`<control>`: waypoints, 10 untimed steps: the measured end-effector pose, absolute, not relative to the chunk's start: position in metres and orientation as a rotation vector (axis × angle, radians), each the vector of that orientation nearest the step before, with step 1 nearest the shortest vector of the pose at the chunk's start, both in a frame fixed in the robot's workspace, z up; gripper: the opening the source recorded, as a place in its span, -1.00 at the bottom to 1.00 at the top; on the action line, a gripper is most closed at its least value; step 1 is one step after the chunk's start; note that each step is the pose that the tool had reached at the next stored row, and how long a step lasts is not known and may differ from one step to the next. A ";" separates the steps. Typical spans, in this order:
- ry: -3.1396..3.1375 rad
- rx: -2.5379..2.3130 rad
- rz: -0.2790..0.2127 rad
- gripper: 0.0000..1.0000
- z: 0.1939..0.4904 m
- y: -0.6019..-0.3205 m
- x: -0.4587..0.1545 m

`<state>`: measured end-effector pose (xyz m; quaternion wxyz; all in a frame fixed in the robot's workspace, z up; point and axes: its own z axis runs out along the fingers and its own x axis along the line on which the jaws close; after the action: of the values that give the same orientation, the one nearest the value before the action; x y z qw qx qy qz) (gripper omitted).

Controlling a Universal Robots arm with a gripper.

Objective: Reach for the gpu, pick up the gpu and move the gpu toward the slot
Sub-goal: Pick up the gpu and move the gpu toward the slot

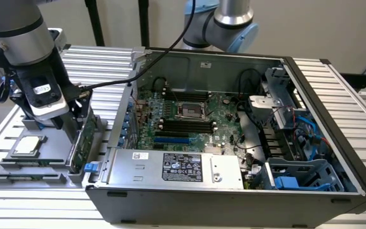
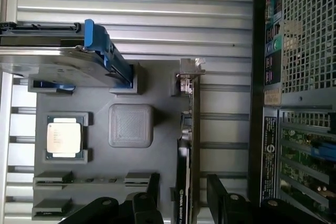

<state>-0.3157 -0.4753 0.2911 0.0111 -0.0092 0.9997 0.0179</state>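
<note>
Exterior view, from its left: gray fixture tray (image 1: 75, 179) sits on the ribbed table (image 1: 100, 59), with the processor chip (image 1: 29, 145) seated in its pocket near the tray's left side. My gripper (image 1: 74, 125) hangs over the tray just right of the chip. My fingers (image 2: 154, 184) are spread, one on each side of the gpu (image 2: 193, 129). The wrist view shows a gap on both sides, so I'm straddling the card, not pinching it. The gpu stands on edge in the tray, green face showing in the exterior view, with its silver bracket (image 2: 191, 69) at the end away from my fingers. The wrist view also has the hard drive (image 2: 52, 61) with blue rails on the tray's supports, well apart from the gpu. Right of the tray, just beside it, is the open computer case (image 1: 234, 205): motherboard (image 1: 189, 119) exposed, power supply (image 1: 177, 167) along the near wall, drive cage (image 1: 297, 174) toward the exterior view's right. A second arm (image 1: 224, 21) stands behind the case.
</note>
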 end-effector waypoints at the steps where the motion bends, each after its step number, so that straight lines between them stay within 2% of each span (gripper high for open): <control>1: 3.117 -0.028 0.055 -0.04 0.289 -0.475 -0.316; 10: 3.107 -0.021 0.047 -0.04 0.273 -0.475 -0.316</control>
<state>-0.3156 -0.4753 0.2734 0.0173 -0.0067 0.9997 0.0151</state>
